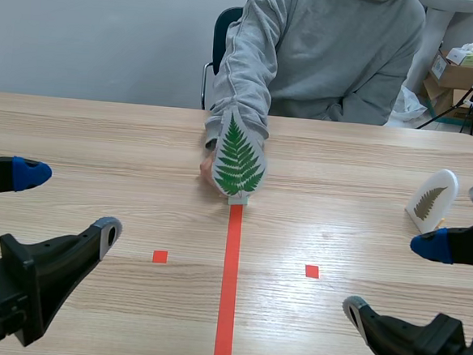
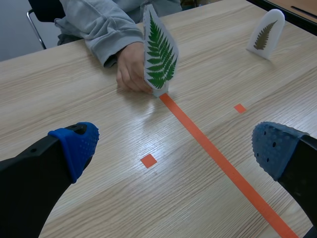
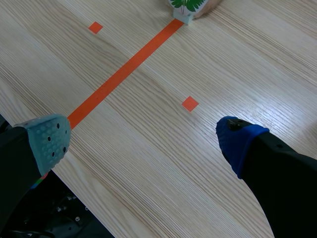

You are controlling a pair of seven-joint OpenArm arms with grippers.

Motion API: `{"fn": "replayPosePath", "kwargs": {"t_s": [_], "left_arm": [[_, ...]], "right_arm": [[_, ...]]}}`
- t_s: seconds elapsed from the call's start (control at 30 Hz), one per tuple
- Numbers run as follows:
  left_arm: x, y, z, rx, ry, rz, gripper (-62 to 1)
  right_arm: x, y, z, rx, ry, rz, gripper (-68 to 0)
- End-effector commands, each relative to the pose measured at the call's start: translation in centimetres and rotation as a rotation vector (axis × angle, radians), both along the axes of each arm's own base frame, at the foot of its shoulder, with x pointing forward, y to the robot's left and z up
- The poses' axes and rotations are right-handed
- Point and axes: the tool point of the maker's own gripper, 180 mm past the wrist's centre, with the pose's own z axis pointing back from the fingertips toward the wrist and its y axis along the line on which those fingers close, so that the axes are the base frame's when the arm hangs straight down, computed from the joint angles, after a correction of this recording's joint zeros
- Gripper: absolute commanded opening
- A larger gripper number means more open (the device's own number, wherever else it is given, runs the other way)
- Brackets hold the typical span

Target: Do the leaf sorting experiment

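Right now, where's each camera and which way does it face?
Scene: between the arms, facing the person across the table; left gripper, right gripper low, open.
Left wrist: behind its own open fingers, facing green fern card, person's hand, brown fern card.
Right wrist: behind its own open fingers, facing the tape line.
Shared: all three show the green fern card.

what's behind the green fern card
A person's hand, with a grey sleeve, right behind the green fern card. Where it touches the card's back is covered.
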Motion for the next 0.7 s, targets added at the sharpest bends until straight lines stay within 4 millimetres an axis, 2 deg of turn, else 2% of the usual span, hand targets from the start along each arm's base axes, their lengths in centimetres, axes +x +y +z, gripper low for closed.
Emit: {"fn": "replayPosePath", "kwargs": {"t_s": [0.0, 0.67], "left_arm": [[0.17, -0.22, 0.77, -0.006, -0.019, -0.005, 1.4], [0.16, -0.23, 0.72, -0.004, -0.016, -0.005, 1.4]], "right_arm": [[0.43, -0.17, 0.4, 0.005, -0.019, 0.002, -7.3], [0.5, -0.22, 0.42, -0.004, -0.029, 0.005, -7.3]]}}
